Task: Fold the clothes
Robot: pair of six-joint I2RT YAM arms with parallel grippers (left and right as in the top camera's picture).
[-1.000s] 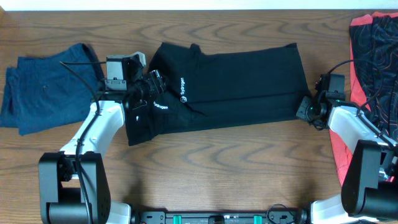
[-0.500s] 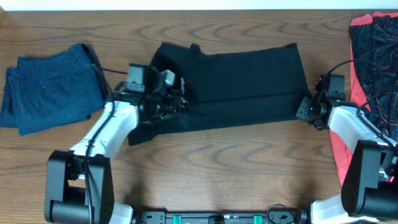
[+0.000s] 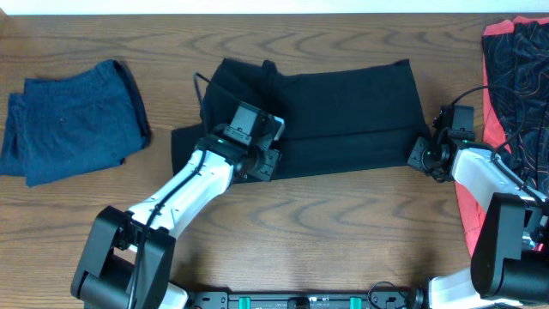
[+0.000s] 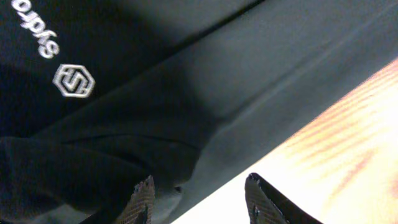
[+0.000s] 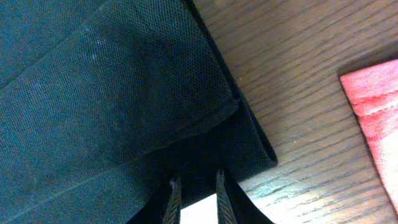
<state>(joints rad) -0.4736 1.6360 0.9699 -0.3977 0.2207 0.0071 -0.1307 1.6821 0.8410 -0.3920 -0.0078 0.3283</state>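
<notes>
Black trousers [image 3: 343, 112] lie spread lengthwise across the middle of the wooden surface [image 3: 326, 223], with a dark blue garment [image 3: 69, 129] well apart at the far left and a red-and-black patterned piece [image 3: 515, 77] at the right edge. The left gripper [image 3: 262, 163] is over the trousers' left part, near their front edge. In the left wrist view its jaws stand apart, with a bunched fold of black cloth against one finger [image 4: 143, 199] and bare wood showing beside the other. Whether it pinches the fold cannot be told. A small white logo [image 4: 73, 81] shows just beyond. The right gripper [image 3: 419, 153] sits at the trousers' lower right corner, its jaws slightly open at the folded hem there.
</notes>
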